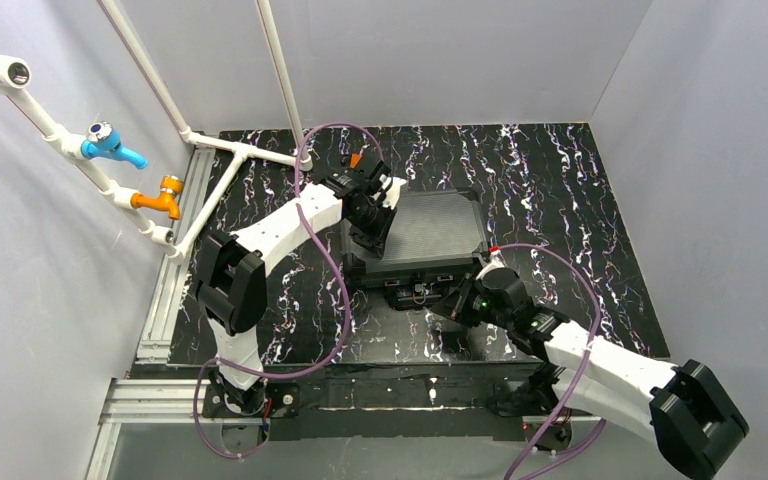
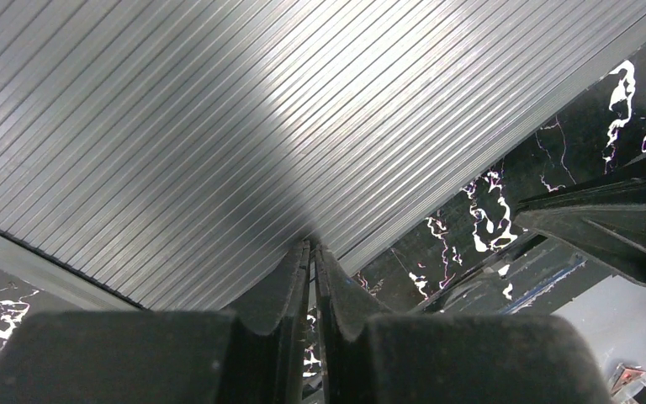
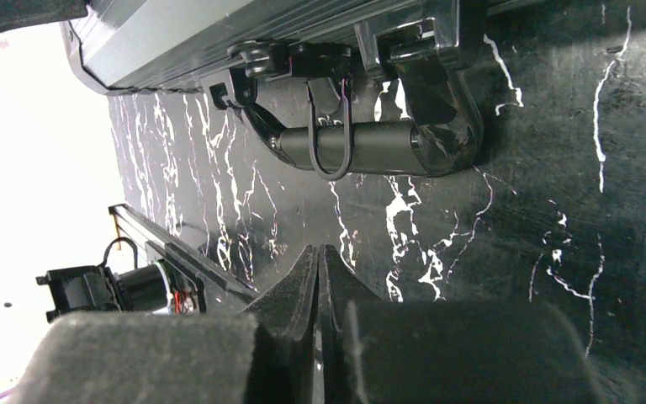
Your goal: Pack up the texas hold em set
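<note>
Findings. The black hard case point(image 1: 430, 232) of the hold'em set lies flat near the middle of the black marbled table point(image 1: 580, 200), ribbed grey lid point(image 2: 177, 109) uppermost and down on the body. Whether the lid is latched cannot be told from these views. The carry handle point(image 3: 362, 147) hangs from the near side of the case and rests against the tabletop.

Left gripper point(image 2: 312, 252): jaws drawn together with only a hairline slit between them, nothing held. The fingertips sit at the lid's ribbed surface by the case's near edge (contact appears likely but is not certain).

Right gripper point(image 3: 319, 257): jaws likewise closed on themselves and empty. It sits low over the table in front of the case, pointing at the handle but apart from it.

No cards, chips or dice are visible in any view.
</note>
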`<move>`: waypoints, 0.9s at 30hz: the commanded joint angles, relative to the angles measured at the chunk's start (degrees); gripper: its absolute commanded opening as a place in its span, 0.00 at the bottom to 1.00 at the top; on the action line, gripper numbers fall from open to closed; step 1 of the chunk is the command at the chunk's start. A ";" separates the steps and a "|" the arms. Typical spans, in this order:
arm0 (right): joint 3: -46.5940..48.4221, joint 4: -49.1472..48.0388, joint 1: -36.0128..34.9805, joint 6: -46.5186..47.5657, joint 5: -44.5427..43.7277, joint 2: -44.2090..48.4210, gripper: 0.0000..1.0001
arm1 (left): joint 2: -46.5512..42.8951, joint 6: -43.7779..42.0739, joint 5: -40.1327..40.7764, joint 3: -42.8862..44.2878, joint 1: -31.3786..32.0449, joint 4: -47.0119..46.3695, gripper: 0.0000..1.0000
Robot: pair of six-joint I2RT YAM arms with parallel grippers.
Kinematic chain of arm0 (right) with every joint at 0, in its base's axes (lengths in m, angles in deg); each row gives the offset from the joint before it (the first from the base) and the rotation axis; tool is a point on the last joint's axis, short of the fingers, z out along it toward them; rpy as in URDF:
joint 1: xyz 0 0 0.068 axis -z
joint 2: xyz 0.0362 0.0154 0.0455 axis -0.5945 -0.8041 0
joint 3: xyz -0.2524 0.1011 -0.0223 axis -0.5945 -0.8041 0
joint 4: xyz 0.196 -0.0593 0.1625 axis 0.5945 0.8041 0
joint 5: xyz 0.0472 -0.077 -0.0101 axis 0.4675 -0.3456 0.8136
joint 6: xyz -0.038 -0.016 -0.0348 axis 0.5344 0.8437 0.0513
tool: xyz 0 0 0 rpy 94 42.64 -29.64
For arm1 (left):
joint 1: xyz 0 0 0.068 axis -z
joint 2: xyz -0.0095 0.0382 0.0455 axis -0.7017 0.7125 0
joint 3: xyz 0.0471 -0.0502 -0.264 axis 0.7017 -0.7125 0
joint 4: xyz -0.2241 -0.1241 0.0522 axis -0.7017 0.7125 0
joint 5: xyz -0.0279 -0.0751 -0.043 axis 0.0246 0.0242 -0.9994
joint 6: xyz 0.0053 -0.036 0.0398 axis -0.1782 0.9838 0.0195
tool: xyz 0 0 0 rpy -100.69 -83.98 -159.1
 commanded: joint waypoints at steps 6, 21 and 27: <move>-1.12 -9.15 -4.62 -3.79 -7.29 -6.94 0.01 | 0.98 -0.75 5.43 -0.92 0.92 8.21 0.06; -2.11 -14.82 -6.05 -6.09 -10.49 -13.40 0.01 | 0.75 -0.97 6.51 -0.78 0.94 8.65 0.05; -1.32 -17.33 -6.08 -6.24 -10.32 -16.81 0.01 | 0.66 -1.04 6.73 -0.80 0.99 8.71 0.05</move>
